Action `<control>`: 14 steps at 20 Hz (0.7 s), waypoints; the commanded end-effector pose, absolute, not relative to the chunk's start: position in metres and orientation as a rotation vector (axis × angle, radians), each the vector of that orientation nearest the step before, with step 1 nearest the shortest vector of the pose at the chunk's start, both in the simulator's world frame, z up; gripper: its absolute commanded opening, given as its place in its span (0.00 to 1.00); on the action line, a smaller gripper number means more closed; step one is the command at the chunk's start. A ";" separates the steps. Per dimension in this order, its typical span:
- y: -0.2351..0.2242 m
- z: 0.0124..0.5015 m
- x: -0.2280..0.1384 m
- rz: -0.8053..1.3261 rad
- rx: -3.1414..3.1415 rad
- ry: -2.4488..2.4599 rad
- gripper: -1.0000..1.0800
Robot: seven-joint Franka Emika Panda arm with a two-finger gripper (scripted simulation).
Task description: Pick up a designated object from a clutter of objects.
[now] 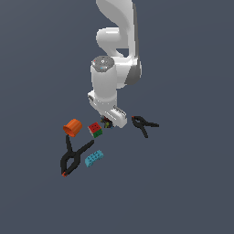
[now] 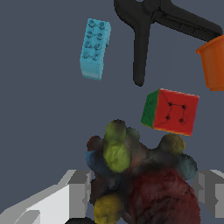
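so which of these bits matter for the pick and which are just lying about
In the job:
- dark lump, the thing to pick
- gripper, a finger on each side of the lump

Lying about:
- orange cup
- red-green cube
- blue brick
- big clamp
- small clamp

The tabletop (image 1: 192,192) is a flat, plain slate-blue surface, uniform in colour. It fills the exterior view to every border. The same tabletop (image 2: 39,113) forms the wrist view's whole background.
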State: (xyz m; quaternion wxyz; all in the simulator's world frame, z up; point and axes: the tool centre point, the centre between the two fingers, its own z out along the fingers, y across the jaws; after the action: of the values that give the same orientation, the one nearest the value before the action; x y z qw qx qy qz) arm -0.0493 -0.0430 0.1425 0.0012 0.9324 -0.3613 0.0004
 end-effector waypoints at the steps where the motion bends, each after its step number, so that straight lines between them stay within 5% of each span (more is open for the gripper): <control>1: -0.037 0.164 -0.038 0.003 2.926 -1.135 0.00; 14: -0.006 0.275 0.022 0.002 2.926 -1.135 0.00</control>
State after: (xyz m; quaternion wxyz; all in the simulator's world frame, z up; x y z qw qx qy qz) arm 0.0148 -0.0099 0.2617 0.0015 0.9324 -0.3615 0.0006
